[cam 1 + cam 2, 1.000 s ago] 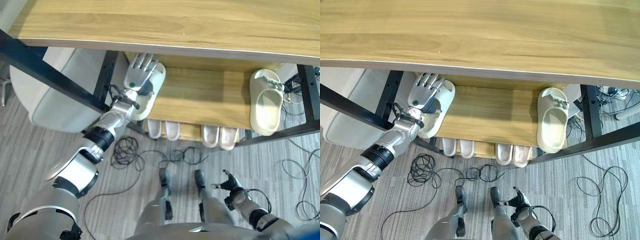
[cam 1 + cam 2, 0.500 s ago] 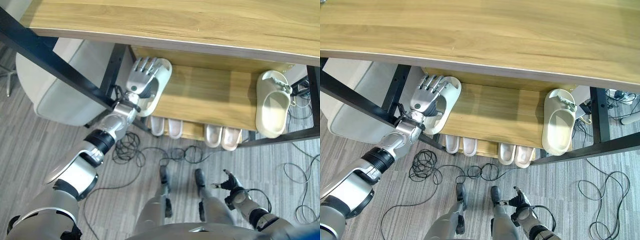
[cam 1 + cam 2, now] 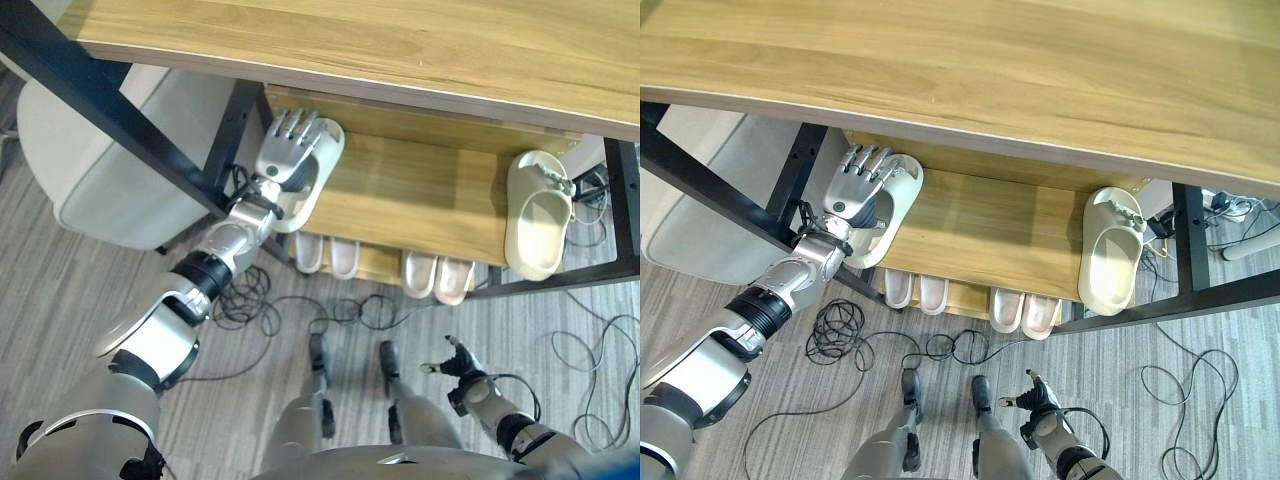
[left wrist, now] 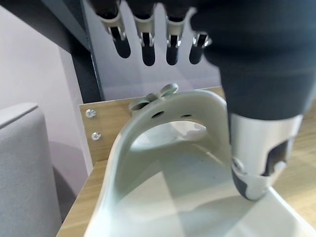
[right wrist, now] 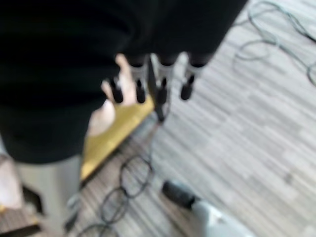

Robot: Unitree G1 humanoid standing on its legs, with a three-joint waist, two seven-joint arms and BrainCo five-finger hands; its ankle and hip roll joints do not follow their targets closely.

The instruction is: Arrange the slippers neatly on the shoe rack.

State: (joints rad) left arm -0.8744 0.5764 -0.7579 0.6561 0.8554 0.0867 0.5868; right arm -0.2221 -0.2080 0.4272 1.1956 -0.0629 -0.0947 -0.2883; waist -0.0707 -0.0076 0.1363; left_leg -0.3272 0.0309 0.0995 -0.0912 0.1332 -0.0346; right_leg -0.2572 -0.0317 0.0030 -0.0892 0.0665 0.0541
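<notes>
Left hand (image 3: 285, 150), fingers straight, thumb in a cream slipper (image 3: 318, 165) on the rack's middle shelf (image 3: 420, 195); no legible writing.

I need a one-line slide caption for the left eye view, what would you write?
Left robot hand resting open on a cream slipper at the shoe rack shelf's left end; its mate lies at the right end.

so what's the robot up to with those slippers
The robot is arranging slippers on a shoe rack. Its left hand rests with straight fingers over a pale slipper at the middle shelf's left end. A matching slipper lies at the right end, apart from it. Two pairs of lighter slippers sit on the bottom shelf. The right hand hangs low, idle.
</notes>
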